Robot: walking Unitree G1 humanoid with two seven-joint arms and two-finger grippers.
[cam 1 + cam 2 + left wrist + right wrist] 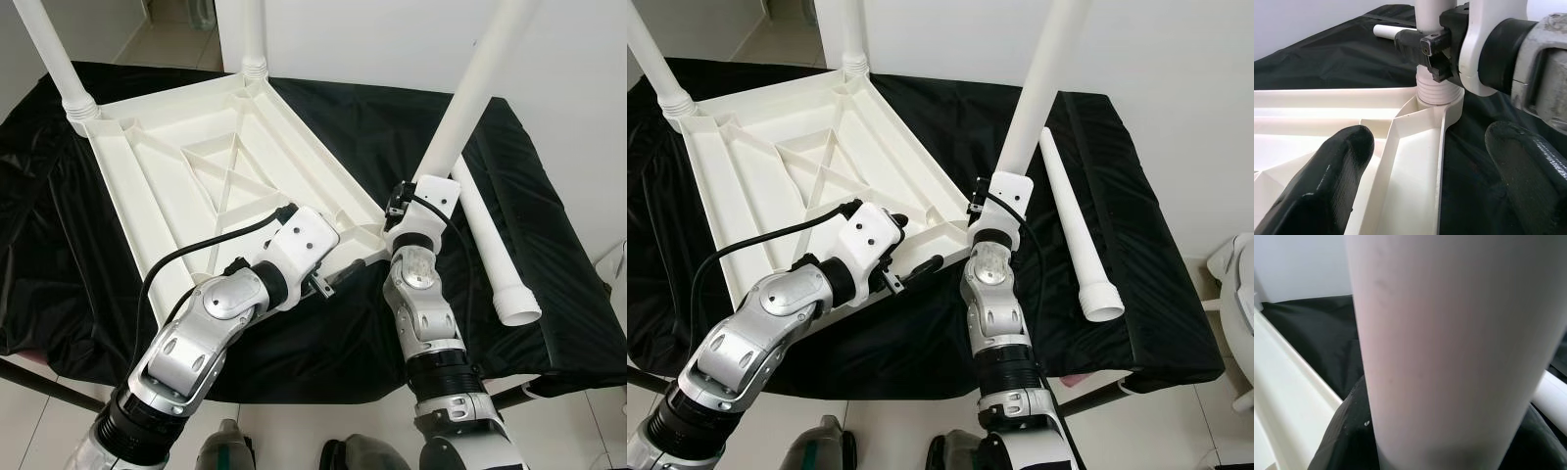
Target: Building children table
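The right gripper (991, 201) is clamped on a white table leg (1038, 88) low down, just above its threaded end, which sits in the near right corner socket (1439, 102) of the upturned white tabletop (803, 166). The left gripper (333, 282) has its fingers (1327, 171) spread wide, one on either side of the tabletop's near rim, closed on nothing. Two more legs stand in the far corners, and a fourth leg (1073, 230) lies loose on the black cloth (1117, 323) to the right.

The likely trouble: the held leg, though upright, may go in cross-threaded and jam or strip. With the left fingers not bearing on the rim, the tabletop (light plastic, by the look of it) could turn or slide on the cloth as the leg is twisted, and the loose leg might roll off.

How deep the thread is seated cannot be judged, the leg tops are cut off, and the right fingers are mostly hidden behind the leg
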